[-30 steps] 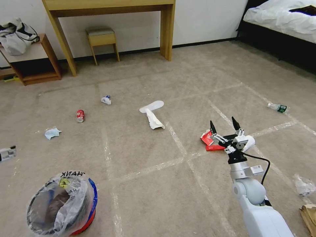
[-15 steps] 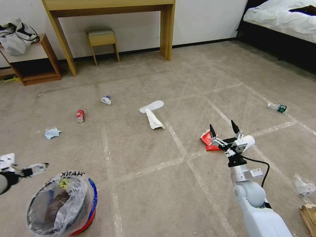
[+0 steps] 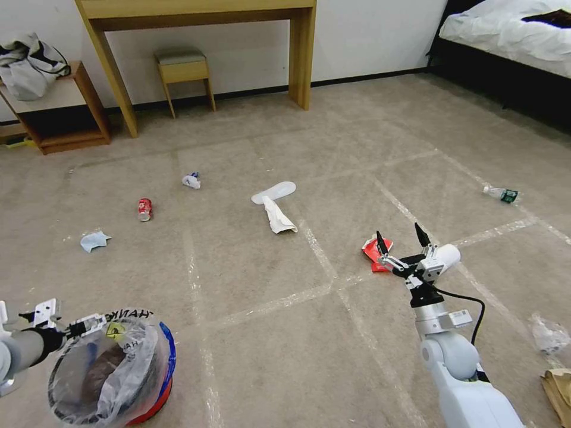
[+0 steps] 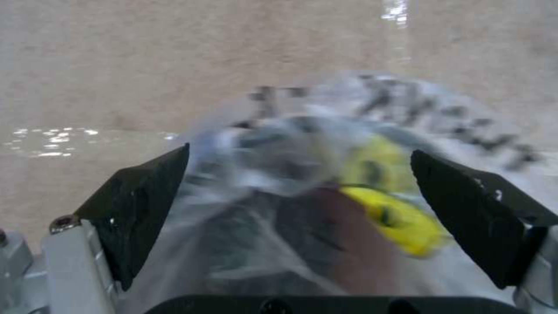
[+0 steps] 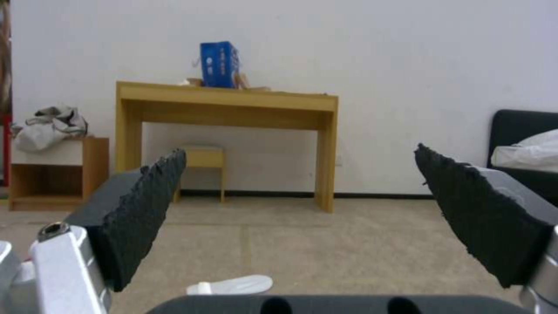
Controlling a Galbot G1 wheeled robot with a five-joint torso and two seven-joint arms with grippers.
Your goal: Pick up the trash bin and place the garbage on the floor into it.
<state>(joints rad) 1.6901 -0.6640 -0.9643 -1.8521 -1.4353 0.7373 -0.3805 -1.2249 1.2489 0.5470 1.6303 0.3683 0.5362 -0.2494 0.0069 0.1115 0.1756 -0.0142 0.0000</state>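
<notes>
The trash bin [image 3: 113, 371], a red bucket lined with a clear lettered bag, stands on the carpet at the near left. My left gripper [image 3: 89, 324] hovers at its far-left rim, open. In the left wrist view, the gripper [image 4: 300, 150] has its fingers spread either side of the bag [image 4: 372, 100]. My right gripper [image 3: 398, 233] is open in the air just in front of the red wrapper [image 3: 375, 249], holding nothing. Other garbage on the floor: a red can [image 3: 145, 209], crumpled paper [image 3: 191, 180], a light-blue cloth [image 3: 94, 241] and a clear bottle [image 3: 501, 194].
A white slipper lies mid-floor. A wooden desk [image 3: 196, 15], stool [image 3: 183, 68] and low shelf [image 3: 59, 119] line the far wall, with a bed [image 3: 511, 35] at far right. Crumpled plastic [image 3: 550, 336] and a brown paper bag [image 3: 559, 392] lie at near right.
My left arm has come in from the left edge and reached the bin's rim. The right gripper has sunk slightly, still open.
</notes>
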